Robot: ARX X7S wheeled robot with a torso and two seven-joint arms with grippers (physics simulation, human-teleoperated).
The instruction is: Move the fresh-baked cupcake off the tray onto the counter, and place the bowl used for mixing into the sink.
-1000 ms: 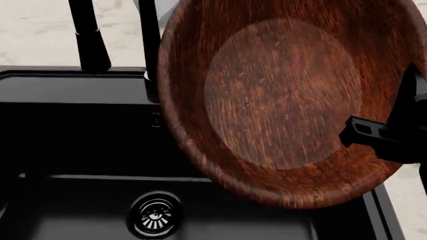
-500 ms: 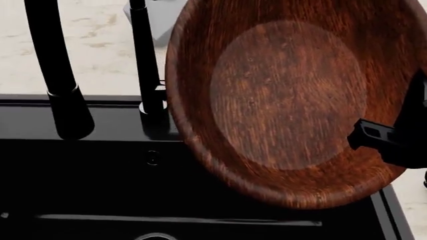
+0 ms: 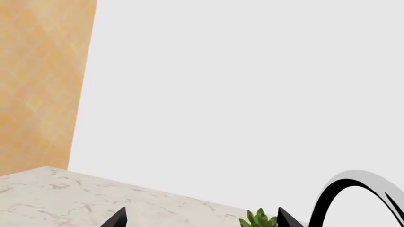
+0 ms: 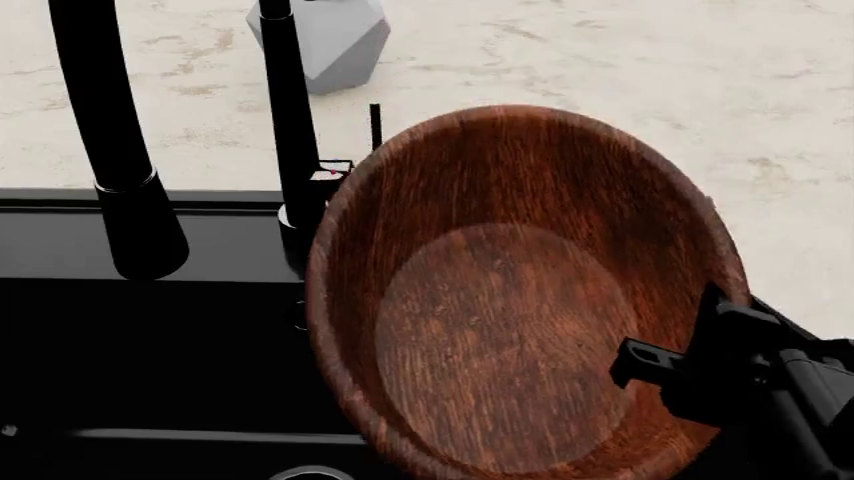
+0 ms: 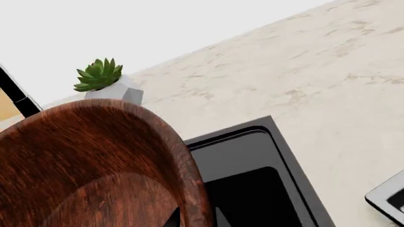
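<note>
The bowl (image 4: 521, 300), large, dark reddish-brown wood, hangs tilted over the right part of the black sink (image 4: 134, 350). My right gripper (image 4: 681, 375) is shut on its right rim. In the right wrist view the bowl (image 5: 82, 165) fills the lower left, and its rim sits between the two fingertips of my right gripper (image 5: 197, 218). My left gripper (image 3: 202, 220) is open and holds nothing, with counter (image 3: 63, 194) beyond it; it does not show in the head view. The cupcake is out of view. A grey rimmed corner that looks like the tray (image 5: 386, 197) lies right of the sink (image 5: 252, 179).
A black faucet (image 4: 114, 150) with an upright post (image 4: 287, 120) stands behind the sink, close to the bowl's left rim. A grey faceted pot (image 4: 320, 35) with a succulent (image 5: 98, 73) sits on the counter (image 4: 601, 60) behind it. The drain's rim (image 4: 310, 472) shows below.
The bowl and my right gripper have come down and nearer, lower over the sink. Before that the head view shifted, bringing the faucet and counter into view.
</note>
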